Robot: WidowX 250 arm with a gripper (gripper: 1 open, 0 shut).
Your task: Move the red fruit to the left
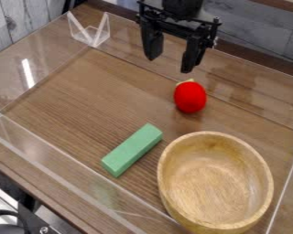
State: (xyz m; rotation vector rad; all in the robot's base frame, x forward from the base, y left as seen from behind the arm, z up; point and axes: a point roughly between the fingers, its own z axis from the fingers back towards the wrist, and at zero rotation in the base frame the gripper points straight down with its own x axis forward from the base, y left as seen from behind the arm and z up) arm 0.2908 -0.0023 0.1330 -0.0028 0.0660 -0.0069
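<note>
Reaching for the fruit
The hand (pixel 171 53) hangs wide and empty near the tabletop's (pixel 100 101) far edge; the red fruit (pixel 190 96) sits just nearer; it should drop squarely over it.

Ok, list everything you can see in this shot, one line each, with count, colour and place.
red fruit: one, glossy red, centre-right of the tabletop, just below the hand.
green block: one, flat, green, lying diagonally at front centre, left of the bowl.
wooden bowl: one, light wood, front right, nothing visible inside.
table: one, brown wood grain, under everything.
clear barrier: transparent panels along the table's edges.
hand: one, black, open, pointing down above and behind the fruit, holding nothing.
</note>
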